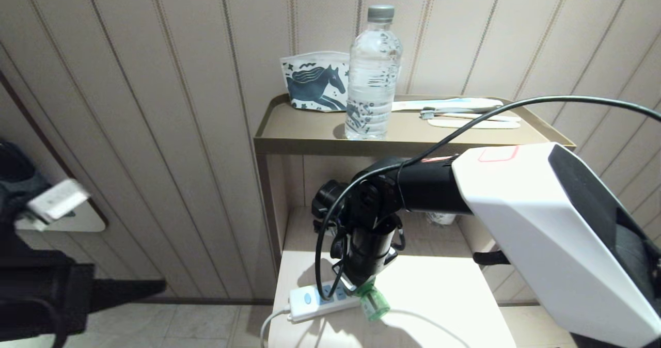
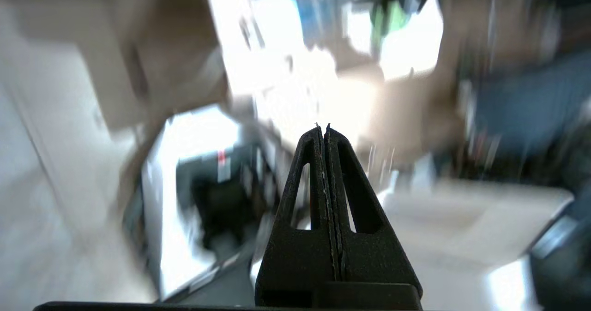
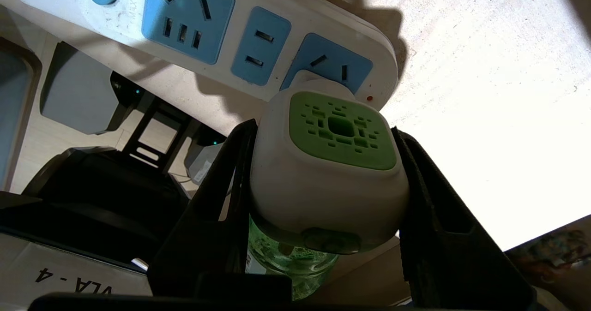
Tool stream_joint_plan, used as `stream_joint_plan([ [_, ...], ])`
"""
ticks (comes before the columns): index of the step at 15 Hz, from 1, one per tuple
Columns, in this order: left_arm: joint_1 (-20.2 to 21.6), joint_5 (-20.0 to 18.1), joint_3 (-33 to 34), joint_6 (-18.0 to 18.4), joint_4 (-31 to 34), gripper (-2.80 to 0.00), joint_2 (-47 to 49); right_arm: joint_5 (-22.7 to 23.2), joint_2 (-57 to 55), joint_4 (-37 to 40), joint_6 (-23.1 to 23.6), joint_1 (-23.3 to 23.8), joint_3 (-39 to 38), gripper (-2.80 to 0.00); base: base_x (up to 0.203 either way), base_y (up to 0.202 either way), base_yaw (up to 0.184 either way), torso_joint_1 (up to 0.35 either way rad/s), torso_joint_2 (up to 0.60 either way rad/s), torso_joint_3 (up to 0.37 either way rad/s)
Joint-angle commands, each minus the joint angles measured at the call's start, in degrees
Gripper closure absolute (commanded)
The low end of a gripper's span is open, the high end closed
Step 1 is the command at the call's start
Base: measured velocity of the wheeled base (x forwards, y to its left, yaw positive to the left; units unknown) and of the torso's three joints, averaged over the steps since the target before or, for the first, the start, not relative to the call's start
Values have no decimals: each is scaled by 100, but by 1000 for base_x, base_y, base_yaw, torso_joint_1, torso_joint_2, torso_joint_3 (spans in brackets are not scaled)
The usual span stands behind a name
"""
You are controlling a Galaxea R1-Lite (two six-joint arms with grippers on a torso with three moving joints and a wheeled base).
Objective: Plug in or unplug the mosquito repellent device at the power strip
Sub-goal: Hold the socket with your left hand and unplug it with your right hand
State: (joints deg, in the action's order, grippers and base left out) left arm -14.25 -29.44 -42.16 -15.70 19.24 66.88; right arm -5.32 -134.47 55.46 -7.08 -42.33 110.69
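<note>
The wall behind was clad in beige panelling with thin vertical stripes. A small stand stood against it, with a brown tray-like top shelf and a pale wooden lower surface, brightly lit. The floor was laid in light tiles, with a dark skirting line along the foot of the wall.

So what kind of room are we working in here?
Likely a hotel or bedroom corner: striped wallpaper, a small bedside-style shelf with a water bottle and horse-print pouch, and a power strip on the lower surface.
</note>
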Motion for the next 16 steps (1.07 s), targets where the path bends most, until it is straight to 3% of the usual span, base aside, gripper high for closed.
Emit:
stream_joint_plan([
  [1,-541,-97,211,222,-166,0,1126,13,-56,9,-4,9,14,0,0,0,0,0,0,0],
  [6,-1045,-120,525,251,-1281,0,2294,22,-61,-8,-4,14,49,0,0,0,0,0,0,0],
  [10,-1148,-140,611,174,-2145,0,2932,22,-60,-8,-4,5,40,0,0,0,0,0,0,0],
  [16,-1448,-141,508,76,-2302,0,3164,22,9,9,-4,-11,40,0,0,0,0,0,0,0],
])
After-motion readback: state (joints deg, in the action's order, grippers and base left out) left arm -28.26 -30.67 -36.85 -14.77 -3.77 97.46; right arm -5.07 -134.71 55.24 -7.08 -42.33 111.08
